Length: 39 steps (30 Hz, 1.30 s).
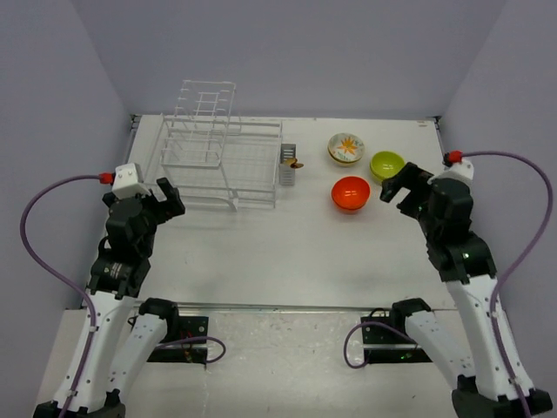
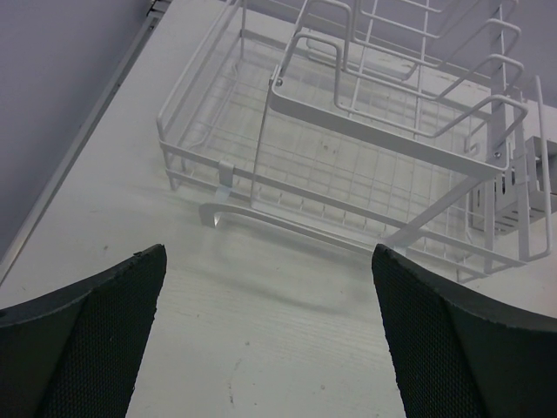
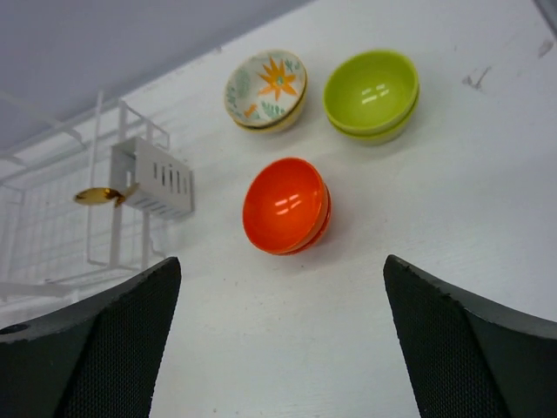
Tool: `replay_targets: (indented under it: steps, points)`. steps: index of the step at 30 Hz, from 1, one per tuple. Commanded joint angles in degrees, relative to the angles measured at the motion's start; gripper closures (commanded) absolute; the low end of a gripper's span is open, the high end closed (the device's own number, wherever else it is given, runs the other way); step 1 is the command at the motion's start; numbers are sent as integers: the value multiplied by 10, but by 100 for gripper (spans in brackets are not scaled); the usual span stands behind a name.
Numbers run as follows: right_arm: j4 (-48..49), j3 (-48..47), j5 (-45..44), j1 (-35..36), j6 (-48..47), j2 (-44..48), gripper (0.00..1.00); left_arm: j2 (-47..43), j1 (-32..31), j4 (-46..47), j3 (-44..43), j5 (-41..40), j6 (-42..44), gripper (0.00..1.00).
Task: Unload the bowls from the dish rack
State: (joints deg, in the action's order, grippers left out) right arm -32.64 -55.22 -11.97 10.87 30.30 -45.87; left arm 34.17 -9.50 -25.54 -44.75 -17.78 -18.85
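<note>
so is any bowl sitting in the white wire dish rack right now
No, the white wire dish rack holds no bowls; the orange-red bowls, lime-green bowls and cream flower-patterned bowl sit on the table beside it.

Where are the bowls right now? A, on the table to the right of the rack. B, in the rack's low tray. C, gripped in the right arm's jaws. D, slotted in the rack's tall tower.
A: the orange bowl, the green bowl and the flowered bowl all sit on the table right of the rack, which holds no bowl.
</note>
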Motion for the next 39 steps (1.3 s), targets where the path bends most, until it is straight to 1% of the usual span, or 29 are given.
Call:
replay_targets:
  steps: [1,2,4,5,7,8,9,10,13,25,28,29,31,39]
  points:
    - [-132,-67,-29,2,-45,82,1,12,4,-10,7,-13,10,0]
    - [-137,-71,-40,2,-53,122,1,12,4,-14,9,-14,8,0]
    - [-135,-67,-34,1,-91,161,1,10,4,-16,12,-11,5,0]
    - [-132,-56,-30,1,-112,196,1,3,4,-16,14,-7,6,0]
    - [-130,-45,-27,4,-118,226,1,-9,4,-17,19,-7,6,0]
    - [-126,-28,-9,5,-119,239,1,-16,4,-16,26,-6,5,0]
    - [-112,-17,10,4,-144,264,1,-31,4,-15,31,-7,3,0]
    - [-96,4,48,7,-169,275,1,-44,3,-14,37,-9,1,0]
    - [-77,27,86,8,-188,306,1,-54,0,-10,46,-14,-1,0]
    - [-59,56,36,9,-173,300,1,-61,-5,5,64,-19,-7,0]
    - [-61,62,28,9,-175,304,1,-60,-7,11,68,1,-1,0]
    - [-60,64,25,9,-174,306,1,-60,-8,14,69,27,6,0]
    - [-52,78,28,9,-176,307,1,-59,-10,21,72,46,11,0]
    - [-44,104,41,9,-173,303,1,-58,-20,22,74,46,11,0]
